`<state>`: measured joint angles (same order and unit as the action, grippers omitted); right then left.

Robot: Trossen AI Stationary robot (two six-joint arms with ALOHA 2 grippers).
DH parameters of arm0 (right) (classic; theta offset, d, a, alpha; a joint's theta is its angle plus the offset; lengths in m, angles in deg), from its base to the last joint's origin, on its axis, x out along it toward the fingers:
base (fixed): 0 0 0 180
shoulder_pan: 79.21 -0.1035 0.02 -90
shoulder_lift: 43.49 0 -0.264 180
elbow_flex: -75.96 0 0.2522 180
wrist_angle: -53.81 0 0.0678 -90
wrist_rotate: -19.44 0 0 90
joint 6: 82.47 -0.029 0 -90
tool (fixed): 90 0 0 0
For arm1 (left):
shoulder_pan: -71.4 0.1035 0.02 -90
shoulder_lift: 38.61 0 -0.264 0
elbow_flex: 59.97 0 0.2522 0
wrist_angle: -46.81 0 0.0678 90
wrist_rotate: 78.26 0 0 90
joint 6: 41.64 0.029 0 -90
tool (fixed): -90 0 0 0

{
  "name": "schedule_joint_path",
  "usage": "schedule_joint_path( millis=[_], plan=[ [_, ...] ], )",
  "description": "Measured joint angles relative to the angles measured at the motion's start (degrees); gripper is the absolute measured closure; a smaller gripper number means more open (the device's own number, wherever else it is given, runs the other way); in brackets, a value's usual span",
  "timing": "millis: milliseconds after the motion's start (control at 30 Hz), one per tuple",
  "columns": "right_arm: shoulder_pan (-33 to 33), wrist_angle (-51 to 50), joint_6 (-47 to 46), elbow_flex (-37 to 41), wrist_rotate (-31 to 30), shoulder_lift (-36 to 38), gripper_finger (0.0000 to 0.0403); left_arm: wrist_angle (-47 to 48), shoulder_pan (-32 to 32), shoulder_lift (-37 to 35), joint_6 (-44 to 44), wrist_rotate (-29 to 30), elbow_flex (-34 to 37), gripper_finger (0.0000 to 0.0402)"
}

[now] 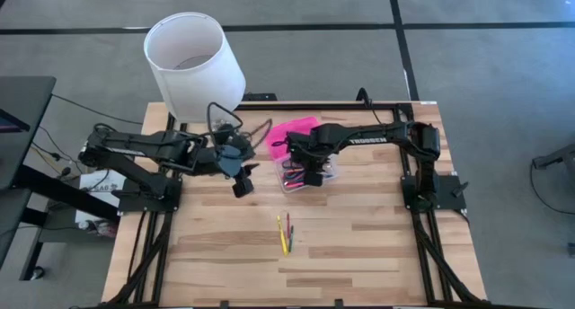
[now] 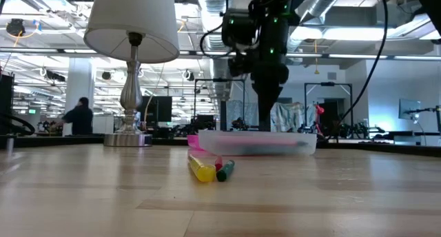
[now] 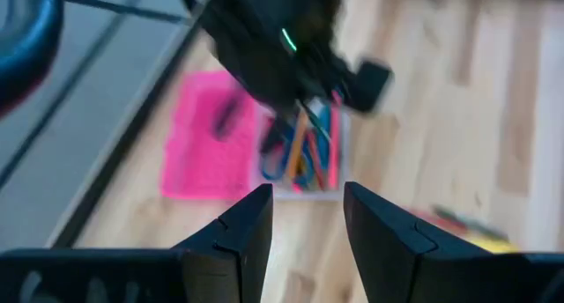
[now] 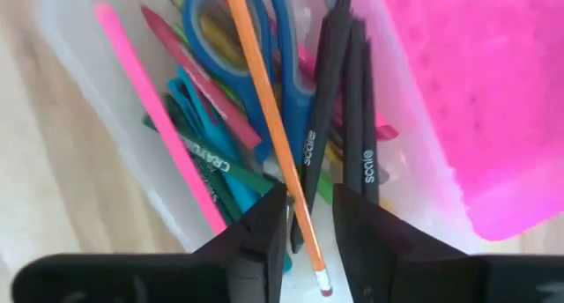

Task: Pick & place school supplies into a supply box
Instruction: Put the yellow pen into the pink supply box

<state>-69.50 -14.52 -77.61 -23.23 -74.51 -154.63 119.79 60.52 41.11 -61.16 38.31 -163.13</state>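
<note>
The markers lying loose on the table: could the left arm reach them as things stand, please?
Probably yes: the markers lie on bare wood, the left hand hangs open nearby, and the right hand is over the supply box.

Pale planked wooden table (image 1: 359, 246); clear plastic supply box (image 4: 106, 118) with pink plastic lid (image 4: 476, 92).

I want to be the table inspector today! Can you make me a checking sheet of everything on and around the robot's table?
Surface: wooden table, mostly bare.
Job's things: clear box with open pink lid, holding scissors, pens and markers; yellow marker, green marker and a few more lie loose in front.
Clutter: white lamp at the back.
Grippers: right gripper over the box, orange pencil between its fingers; left gripper open, empty, hovering nearby.
Cables: black ones by the lamp.
Surroundings: grey floor, workshop, a person far off.
</note>
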Motion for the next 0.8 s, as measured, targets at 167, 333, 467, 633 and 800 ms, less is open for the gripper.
schedule_joint_path(
  millis=[167, 333, 467, 633, 800],
  plan=[
    [-0.7, -0.1, -0.1, 0.0, 0.2, 5.7, 0.0316, 0.9, -0.8, 1.9, 1.3, -5.3, 1.9, 0.0265],
    [-0.7, 0.4, -0.7, 0.0, 0.0, 13.3, 0.0317, -5.2, -1.7, 2.9, 4.6, -9.8, 8.2, 0.0265],
    [-0.6, 1.3, -0.8, 1.4, -0.2, 20.4, 0.0317, -14.0, -2.1, 3.6, 11.2, -14.8, 14.5, 0.0265],
    [-0.6, 1.3, -3.6, 6.6, -0.3, 29.7, 0.0317, -23.7, -2.0, 4.0, 18.9, -20.1, 22.1, 0.0265],
    [-1.2, 1.8, -8.6, 13.5, -0.5, 39.0, 0.0317, -35.0, -1.5, 3.9, 25.0, -24.2, 29.6, 0.0265]
  ],
)
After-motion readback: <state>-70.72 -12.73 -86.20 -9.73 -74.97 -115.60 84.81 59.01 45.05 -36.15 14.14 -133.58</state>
